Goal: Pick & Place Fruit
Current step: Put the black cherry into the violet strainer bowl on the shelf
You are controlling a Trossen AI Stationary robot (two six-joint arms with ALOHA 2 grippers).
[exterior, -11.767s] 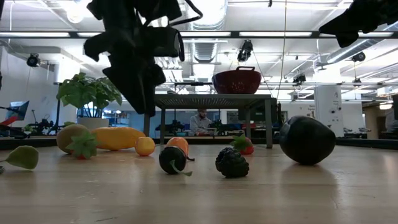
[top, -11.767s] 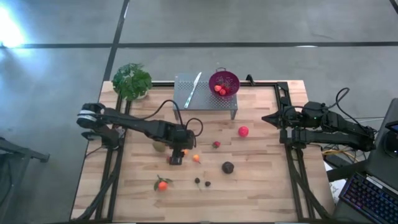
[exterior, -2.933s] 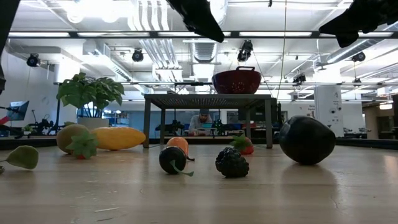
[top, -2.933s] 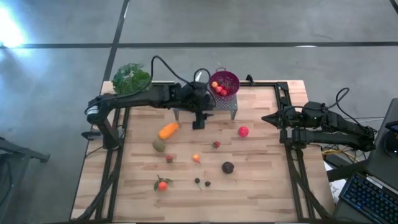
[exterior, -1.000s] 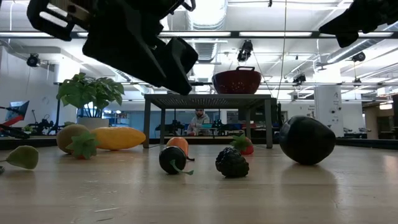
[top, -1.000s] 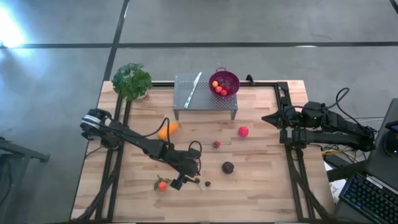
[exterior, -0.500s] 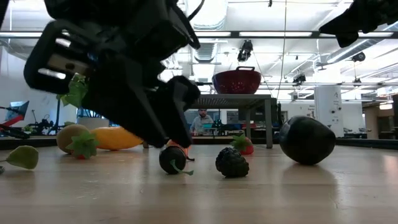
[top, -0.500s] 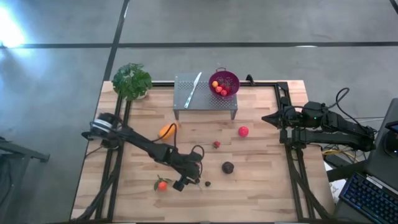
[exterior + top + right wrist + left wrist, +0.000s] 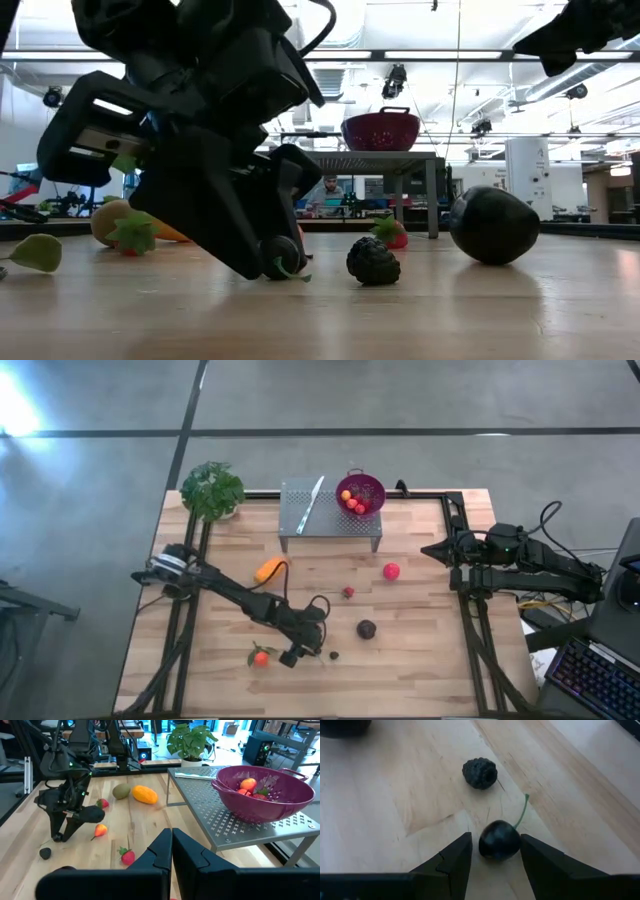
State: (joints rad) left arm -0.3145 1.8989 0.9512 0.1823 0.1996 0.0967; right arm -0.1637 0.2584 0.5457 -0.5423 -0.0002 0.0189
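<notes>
A small dark cherry (image 9: 499, 846) with a green stem lies on the wooden table near its front edge. My left gripper (image 9: 496, 857) is down at the table and open, with one finger on each side of the cherry (image 9: 278, 258). A blackberry (image 9: 480, 772) lies just beyond. In the high view the left gripper (image 9: 298, 653) is at front centre. My right gripper (image 9: 171, 845) waits shut above the table's right edge. An elongated orange fruit (image 9: 268, 570), a red ball (image 9: 391, 571) and a dark purple ball (image 9: 366, 628) rest on the table. My left gripper's fingers slant down from the table's left and far side and bracket the cherry, which rests on the table. One finger (image 9: 540, 862) stands right against the cherry's side (image 9: 518, 845); I cannot tell whether it touches. A small gap shows at the other finger.
A purple colander (image 9: 360, 493) holding small fruits stands on a grey perforated rack (image 9: 325, 515) at the back. A leafy plant (image 9: 212, 490) is at the back left. A strawberry (image 9: 347, 592) and a leafy orange piece (image 9: 261, 657) lie nearby.
My left gripper has come down from above the fruits to the tabletop at the cherry, and its fingers now stand around it. The cherry and the other fruits have stayed where they were, except a small orange fruit that is now in the colander.
</notes>
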